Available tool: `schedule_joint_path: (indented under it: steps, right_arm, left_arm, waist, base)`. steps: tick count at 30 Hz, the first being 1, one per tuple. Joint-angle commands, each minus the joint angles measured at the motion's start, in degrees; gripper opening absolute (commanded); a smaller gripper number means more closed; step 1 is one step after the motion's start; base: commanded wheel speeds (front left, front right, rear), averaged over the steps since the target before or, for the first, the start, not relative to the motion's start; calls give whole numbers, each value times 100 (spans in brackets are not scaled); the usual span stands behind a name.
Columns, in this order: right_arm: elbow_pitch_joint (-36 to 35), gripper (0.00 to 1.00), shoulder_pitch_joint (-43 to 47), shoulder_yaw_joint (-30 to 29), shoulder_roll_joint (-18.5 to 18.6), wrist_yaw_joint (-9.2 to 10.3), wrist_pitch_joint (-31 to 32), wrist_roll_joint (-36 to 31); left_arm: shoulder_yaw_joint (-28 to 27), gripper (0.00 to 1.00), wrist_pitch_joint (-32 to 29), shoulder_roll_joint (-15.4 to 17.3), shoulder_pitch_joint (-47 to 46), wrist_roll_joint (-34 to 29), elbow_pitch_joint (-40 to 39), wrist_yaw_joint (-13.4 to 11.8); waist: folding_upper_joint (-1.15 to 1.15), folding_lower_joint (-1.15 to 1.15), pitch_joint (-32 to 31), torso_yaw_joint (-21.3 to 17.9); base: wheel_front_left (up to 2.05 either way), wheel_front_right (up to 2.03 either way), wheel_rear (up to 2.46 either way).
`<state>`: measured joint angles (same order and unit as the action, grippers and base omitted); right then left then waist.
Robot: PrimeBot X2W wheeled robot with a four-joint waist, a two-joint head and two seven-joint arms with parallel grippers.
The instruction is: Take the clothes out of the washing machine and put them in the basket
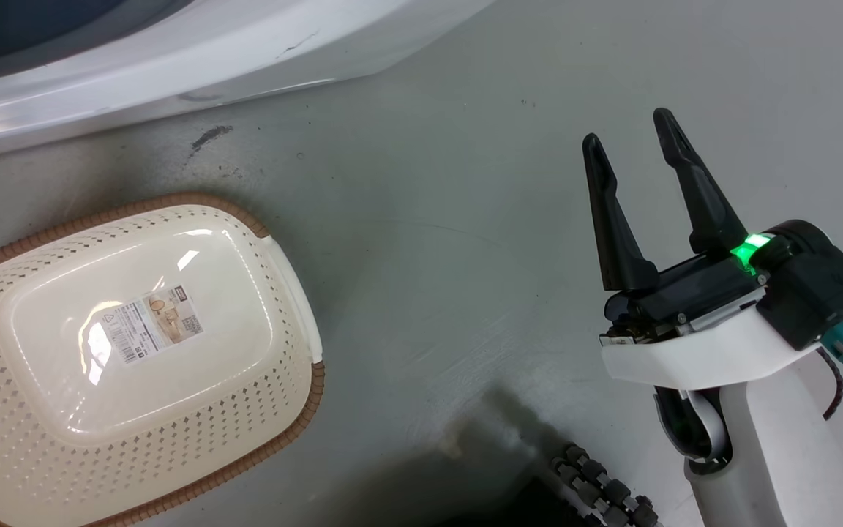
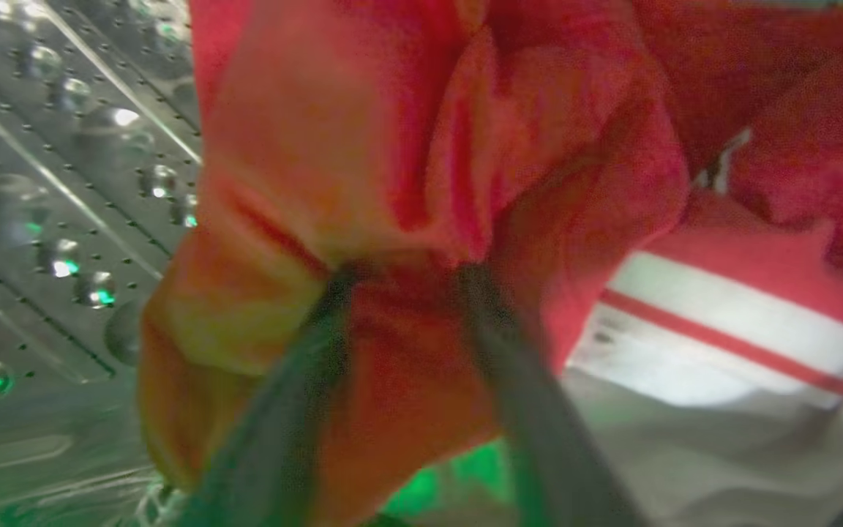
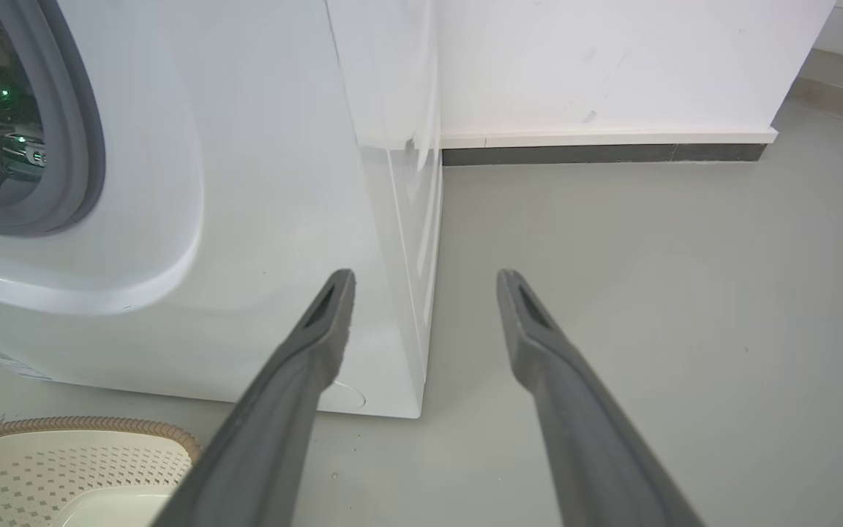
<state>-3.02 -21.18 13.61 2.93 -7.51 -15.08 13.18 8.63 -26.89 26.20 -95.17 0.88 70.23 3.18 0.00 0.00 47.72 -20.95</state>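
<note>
1. Left gripper [image 2: 407, 272]: my two fingers are closing on a bunched fold of the red garment [image 2: 392, 146]. The fabric lies between them and wraps around both tips. The view is blurred by closeness.

2. Location of the clothes: both lie inside the washing machine. The red garment hangs across the upper part of the left wrist view. A small white tag [image 2: 721, 167] shows on it at the right. The striped garment [image 2: 721, 322], white with thin red stripes, lies beside and below the red one, touching it. The perforated steel drum [image 2: 63, 183] curves along the left side, just behind the red garment.

3. Right gripper [image 1: 626, 126]: my fingers are spread apart and hold nothing. It hovers above the grey floor [image 1: 429, 256], well apart from the machine. A green light [image 1: 747, 252] glows at its base.

4. Basket [image 1: 41, 454]: it sits on the floor in front of the washing machine [image 1: 173, 66], at the lower left of the head view. The paper label [image 1: 154, 322] on its base is in plain sight. Bare floor lies between the basket and my right gripper.

5. Surroundings: a dark scuff mark [image 1: 211, 136] marks the floor between basket and machine. In the right wrist view, the grey rubber ring [image 3: 77, 146] frames the opening at the far left. The white wall [image 3: 612, 66] and its skirting [image 3: 597, 146] stand beyond the machine's corner.
</note>
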Motion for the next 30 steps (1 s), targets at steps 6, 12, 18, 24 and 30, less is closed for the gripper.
schedule_joint_path:
  steps: [6, 12, 18, 24, 30]
  right_arm:
    - [113, 100, -116, 0, -8, 4, -12, 32]
    - [257, 100, -135, -38, -8, 4, -12, 43]
    - [465, 100, -15, -143, -7, 4, -12, 0]
    - [705, 100, 179, -252, -7, 4, -12, -90]
    - [927, 100, 425, -358, -6, 4, -12, -178]
  left_arm:
    - [24, 0, 733, 44, 229, 48, -357, -200]
    - [40, 0, 2004, -7, 593, 95, -760, -367]
    - [-87, 0, 3266, -205, 1233, 343, -795, -477]
    - [-244, 0, 4079, -467, 1949, 642, -660, -462]
    - [-367, 0, 4215, -679, 2782, 869, -1006, -348]
  waist:
    - [0, 0, -145, 37]
    - [0, 0, -400, 99]
    - [0, 0, -903, 191]
    - [0, 0, -1563, 293]
    - [0, 0, -2230, 435]
  base:
    - [0, 0, 0]
    - [0, 0, 0]
    - [0, 0, 0]
    - [0, 0, 0]
    - [0, 0, 0]
